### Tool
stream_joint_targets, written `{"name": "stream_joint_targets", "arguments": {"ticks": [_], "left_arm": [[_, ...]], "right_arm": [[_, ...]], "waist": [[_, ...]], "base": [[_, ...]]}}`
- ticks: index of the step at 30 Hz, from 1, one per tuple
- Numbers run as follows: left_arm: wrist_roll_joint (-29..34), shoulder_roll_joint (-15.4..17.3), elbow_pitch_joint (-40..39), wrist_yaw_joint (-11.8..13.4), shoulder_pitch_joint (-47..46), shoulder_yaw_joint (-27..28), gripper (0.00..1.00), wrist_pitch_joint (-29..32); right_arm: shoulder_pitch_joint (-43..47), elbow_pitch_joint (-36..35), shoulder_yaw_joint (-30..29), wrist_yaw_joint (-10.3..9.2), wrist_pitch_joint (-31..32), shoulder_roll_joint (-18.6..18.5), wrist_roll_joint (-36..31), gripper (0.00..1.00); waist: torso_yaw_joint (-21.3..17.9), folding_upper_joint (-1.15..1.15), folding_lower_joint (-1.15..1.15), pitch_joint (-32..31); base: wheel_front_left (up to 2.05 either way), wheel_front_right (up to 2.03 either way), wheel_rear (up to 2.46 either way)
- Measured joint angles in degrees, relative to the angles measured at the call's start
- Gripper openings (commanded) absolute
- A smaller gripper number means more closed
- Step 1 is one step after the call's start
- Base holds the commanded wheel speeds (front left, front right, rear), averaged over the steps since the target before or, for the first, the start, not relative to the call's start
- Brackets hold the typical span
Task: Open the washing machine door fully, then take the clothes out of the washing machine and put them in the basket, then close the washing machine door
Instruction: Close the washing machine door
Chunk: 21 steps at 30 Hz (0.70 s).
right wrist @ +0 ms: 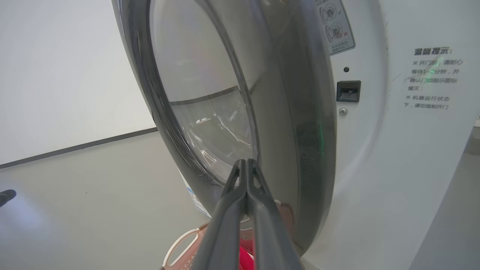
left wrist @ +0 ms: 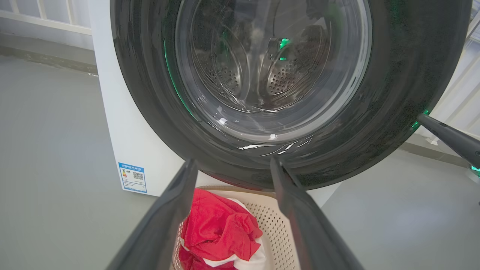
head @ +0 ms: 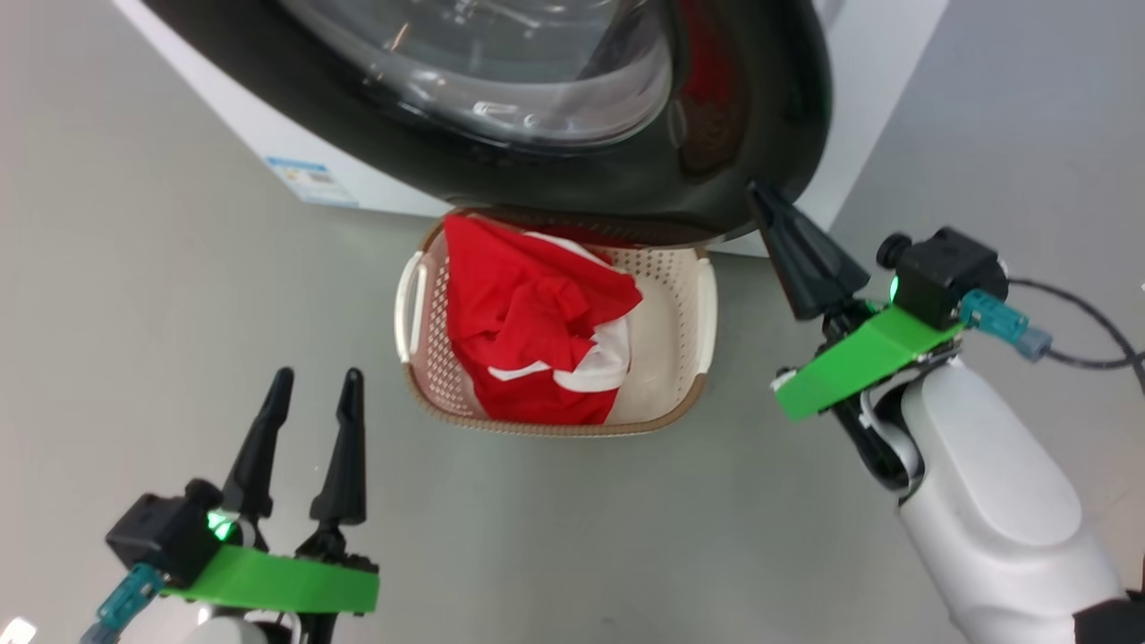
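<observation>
On the left, the left gripper (head: pixel 318 376) hangs empty with its fingers spread, well clear of the door's swing. In the middle, the clothes (head: pixel 528 313) lie in the basket (head: pixel 669 358) beneath the washing machine door (head: pixel 787 134), which stands ajar from the washing machine (right wrist: pixel 412 168). On the right, the right gripper (head: pixel 765 199), fingers pressed together, meets the black ring. It is best to push steadily on the ring, not the glass, until the latch catches.

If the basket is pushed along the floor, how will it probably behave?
The basket looks like thin perforated plastic, so probably light. On the smooth floor it would likely slide, not tip, being low and wide.
</observation>
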Motion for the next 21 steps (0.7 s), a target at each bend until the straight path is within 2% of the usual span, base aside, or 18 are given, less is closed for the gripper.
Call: {"name": "stream_joint_targets", "arguments": {"ticks": [7,21], "left_arm": [[-1.0,-1.0,-0.1,0.0,-2.0,-1.2,1.00,0.0],[-1.6,-1.6,-0.1,0.0,-3.9,-3.3,1.00,0.0]], "right_arm": [[-4.6,2.2,-1.2,0.00,0.0,-0.1,0.2,0.00],[-9.8,3.4,-6.0,0.02,0.0,0.0,0.5,0.00]], "waist": [[2.6,0.00,0.00,2.9],[4.7,0.00,0.00,6.6]], "base": [[0.00,0.00,0.00],[0.00,0.00,0.00]]}}
